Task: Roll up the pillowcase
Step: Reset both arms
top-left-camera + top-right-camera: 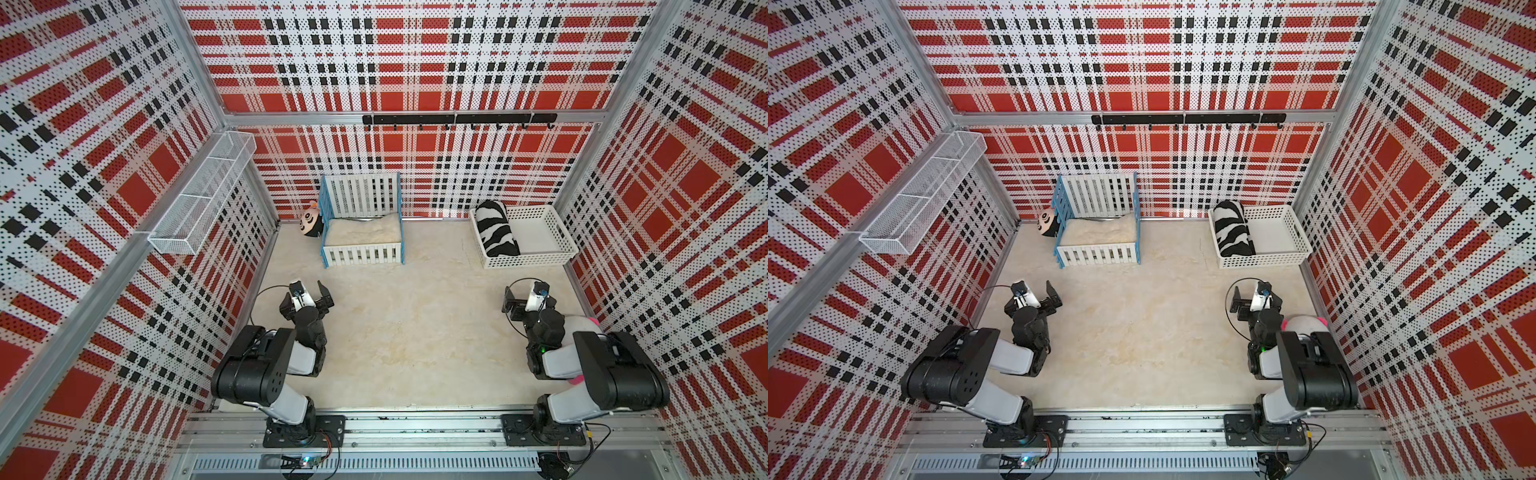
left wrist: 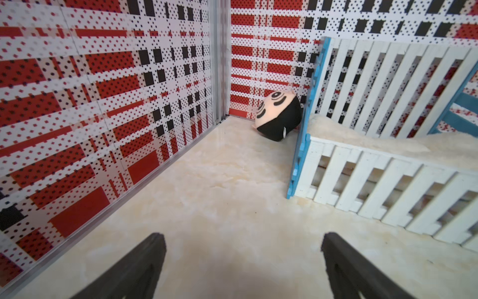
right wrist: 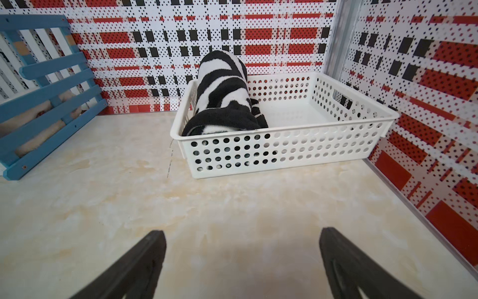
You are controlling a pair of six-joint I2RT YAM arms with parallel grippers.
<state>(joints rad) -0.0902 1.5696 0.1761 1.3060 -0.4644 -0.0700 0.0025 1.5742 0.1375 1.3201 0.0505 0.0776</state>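
The pillowcase [image 1: 496,230] [image 1: 1233,228] is a tight roll with its zebra stripes outward. It lies along one side of the white perforated basket [image 1: 528,259] [image 1: 1266,261] at the far right of the floor. The right wrist view shows the pillowcase [image 3: 222,95] with one end resting over the basket [image 3: 284,152] rim. My left gripper [image 1: 304,291] [image 1: 1034,297] [image 2: 243,238] is open and empty, low over the floor near the left wall. My right gripper [image 1: 528,297] [image 1: 1254,297] [image 3: 241,235] is open and empty, well short of the basket.
A white and blue slatted crib [image 1: 361,253] with a cream fluffy cushion [image 1: 365,232] stands at the back centre, a round plush head [image 1: 311,222] beside it. A pink-and-white plush toy [image 1: 582,324] sits behind the right arm. A wire shelf [image 1: 203,195] hangs on the left wall.
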